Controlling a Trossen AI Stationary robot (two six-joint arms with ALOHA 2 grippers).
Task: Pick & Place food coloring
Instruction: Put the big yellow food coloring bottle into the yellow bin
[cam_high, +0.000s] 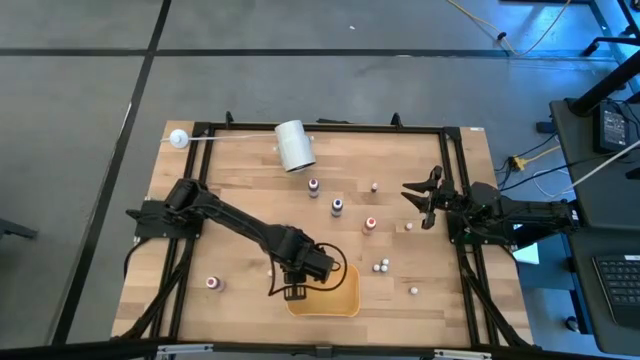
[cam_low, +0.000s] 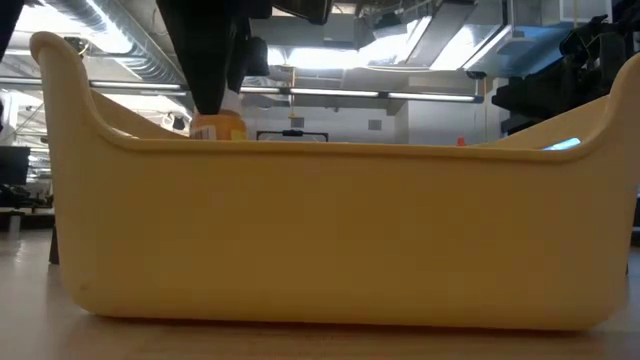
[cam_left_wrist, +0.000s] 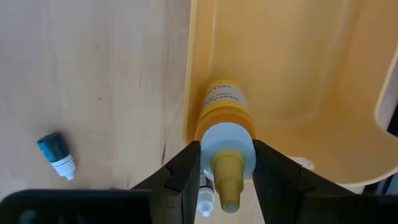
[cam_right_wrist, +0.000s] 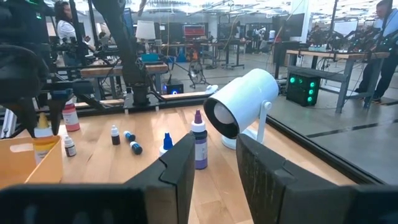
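Yellow plastic bin (cam_left_wrist: 298, 81) sits under my left gripper (cam_left_wrist: 227, 171), which pinches an orange food coloring bottle (cam_left_wrist: 225, 115) over its rim. I see nothing else in it. My right gripper (cam_high: 425, 197) waits spread apart.

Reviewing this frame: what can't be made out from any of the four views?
- Tray floor: in the low view the yellow tray wall fills the picture and hides its inside and the table behind.
- Yellow bottle label: left wrist view, too blurred to read; the left gripper covers its shoulders.
- Scattered bottles: high view, caps too small to tell colours reliably.
- Right gripper: holds nothing.
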